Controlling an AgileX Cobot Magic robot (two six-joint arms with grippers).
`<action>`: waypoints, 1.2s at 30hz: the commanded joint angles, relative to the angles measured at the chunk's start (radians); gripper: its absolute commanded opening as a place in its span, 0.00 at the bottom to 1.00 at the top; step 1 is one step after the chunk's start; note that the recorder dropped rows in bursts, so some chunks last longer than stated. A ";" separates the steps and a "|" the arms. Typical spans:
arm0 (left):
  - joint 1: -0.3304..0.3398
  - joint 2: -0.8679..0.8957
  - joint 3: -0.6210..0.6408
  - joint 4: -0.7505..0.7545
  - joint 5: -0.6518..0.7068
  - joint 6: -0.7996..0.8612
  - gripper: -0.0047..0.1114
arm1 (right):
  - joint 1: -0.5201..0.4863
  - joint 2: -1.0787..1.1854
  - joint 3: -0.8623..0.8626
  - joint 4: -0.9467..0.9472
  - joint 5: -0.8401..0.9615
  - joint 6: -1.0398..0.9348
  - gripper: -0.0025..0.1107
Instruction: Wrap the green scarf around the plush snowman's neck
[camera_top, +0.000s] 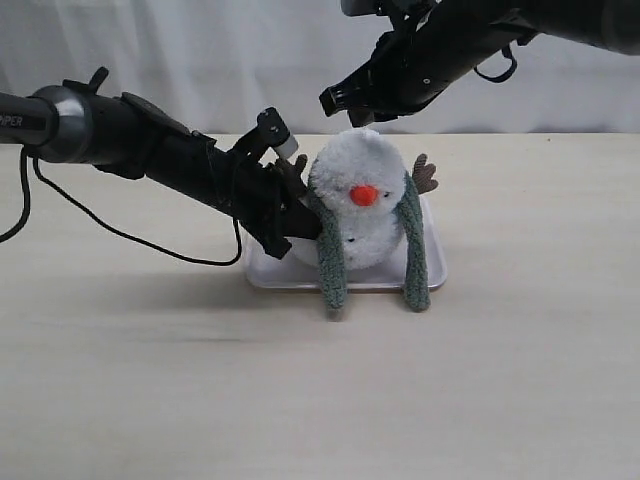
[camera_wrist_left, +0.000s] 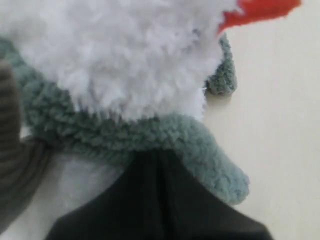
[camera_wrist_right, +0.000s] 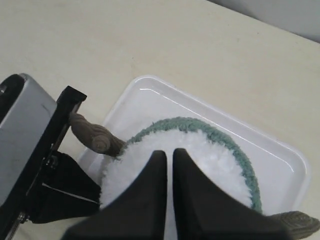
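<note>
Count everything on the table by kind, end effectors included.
Snowman: 1
Scarf: 1
Tray: 1
End effectors: 2, left end effector and right end effector
Total: 5
</note>
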 joint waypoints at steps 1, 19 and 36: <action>0.010 0.001 0.003 -0.014 0.011 0.005 0.04 | 0.003 -0.018 0.004 0.001 0.024 0.001 0.06; 0.206 0.001 0.003 -0.158 0.384 -0.012 0.04 | -0.029 -0.160 0.401 -0.055 -0.226 0.090 0.15; 0.205 0.002 0.003 -0.158 0.384 -0.007 0.04 | -0.069 -0.064 0.585 -0.056 -0.472 0.079 0.54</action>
